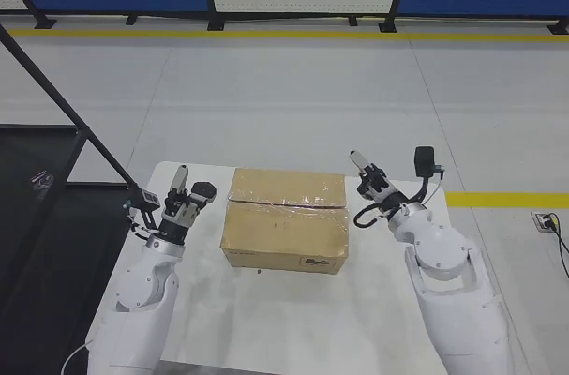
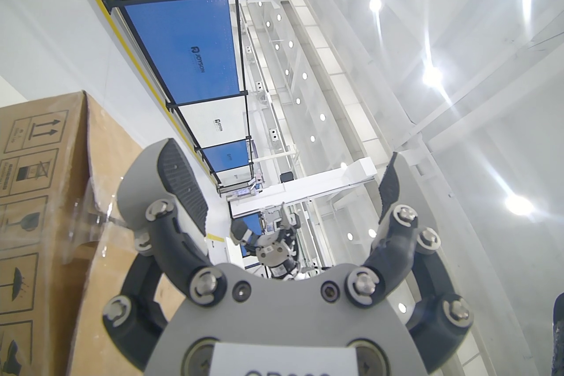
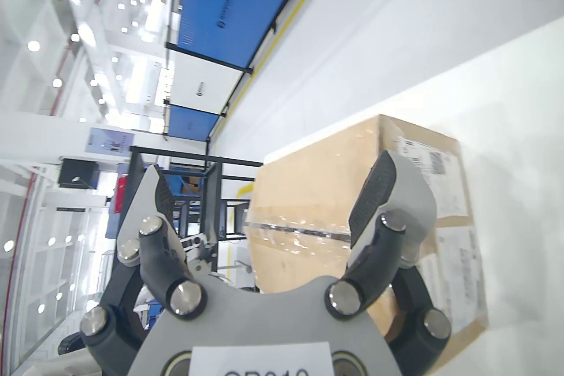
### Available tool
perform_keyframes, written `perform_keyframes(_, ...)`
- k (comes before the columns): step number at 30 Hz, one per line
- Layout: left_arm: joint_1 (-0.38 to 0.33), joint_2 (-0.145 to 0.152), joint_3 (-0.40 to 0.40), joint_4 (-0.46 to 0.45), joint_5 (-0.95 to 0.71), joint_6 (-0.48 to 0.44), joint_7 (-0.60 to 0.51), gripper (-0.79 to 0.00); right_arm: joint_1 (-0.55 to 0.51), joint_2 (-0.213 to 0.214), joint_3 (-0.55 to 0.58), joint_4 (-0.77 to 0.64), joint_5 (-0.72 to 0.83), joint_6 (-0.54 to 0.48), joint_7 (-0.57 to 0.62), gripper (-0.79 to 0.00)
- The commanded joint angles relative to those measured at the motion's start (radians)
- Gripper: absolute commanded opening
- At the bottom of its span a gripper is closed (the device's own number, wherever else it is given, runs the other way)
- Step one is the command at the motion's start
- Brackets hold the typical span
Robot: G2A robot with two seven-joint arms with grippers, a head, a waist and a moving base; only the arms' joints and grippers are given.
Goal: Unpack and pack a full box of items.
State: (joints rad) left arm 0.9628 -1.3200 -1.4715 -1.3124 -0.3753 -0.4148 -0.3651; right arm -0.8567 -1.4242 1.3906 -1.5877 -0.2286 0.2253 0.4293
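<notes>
The left end effector (image 1: pixel 180 180) (image 2: pixel 286 170) stands wide open with nothing between its ribbed fingers (image 2: pixel 183 184). It is raised over the left side of the white table (image 1: pixel 293 319) and points away from the robot. The right end effector (image 1: pixel 358 160) (image 3: pixel 269 179) is likewise spread wide and empty, held over the table's far right part. Between the two sits the one container, a brown cardboard box (image 1: pixel 286 220) (image 2: pixel 44 184) (image 3: pixel 308 192). It rests flat on the table with its flaps closed, and a strip of clear tape (image 1: pixel 289 206) (image 3: pixel 299 230) runs along the top seam, so whatever it holds is hidden. The left wrist view shows printed handling symbols on one end face. The right wrist view shows white paper labels (image 3: pixel 445 192) stuck to the opposite end. The box lies just to the right of the left end effector, near it but apart. The right end effector is just beside the box's far right corner and seems clear of the cardboard, though the top view does not settle whether a fingertip touches it. Neither end effector is over the lid. A black metal frame (image 1: pixel 68 122) stands off the table's left edge, and a yellow floor line (image 1: pixel 509 199) runs past on the right.
</notes>
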Motion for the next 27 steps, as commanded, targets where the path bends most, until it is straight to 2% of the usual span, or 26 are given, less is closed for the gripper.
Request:
perform_keyframes(1,-0.001,0.000,-0.004,0.002,-0.004,-0.002,0.005,0.000,0.008,-0.001,-0.020,-0.001,0.045,-0.027,0.074,0.000)
perform_keyframes(10,0.032,0.006,-0.054,-0.009,-0.029,-0.026,0.039,0.000,0.002,-0.001,-0.026,-0.003,0.048,-0.040,0.080,0.000)
perform_keyframes(11,0.036,0.007,-0.060,-0.011,-0.034,-0.023,0.041,0.000,-0.004,0.000,-0.041,0.005,0.042,-0.052,0.103,-0.114)
perform_keyframes(12,0.036,0.008,-0.063,-0.012,-0.037,-0.017,0.043,0.000,0.006,-0.001,-0.055,0.022,0.029,-0.023,0.105,-0.474)
perform_keyframes(13,0.034,0.008,-0.065,-0.011,-0.038,-0.013,0.042,0.000,0.029,-0.005,-0.081,0.038,0.021,0.014,0.106,-0.785)
perform_keyframes(20,0.020,0.007,-0.048,-0.008,-0.025,-0.005,0.040,0.000,0.278,-0.058,-0.333,0.273,0.005,0.243,0.158,-0.785)
perform_keyframes(27,0.035,0.008,-0.060,-0.005,-0.036,-0.018,0.048,0.000,0.467,-0.119,-0.449,0.551,0.119,0.279,0.205,-0.785)
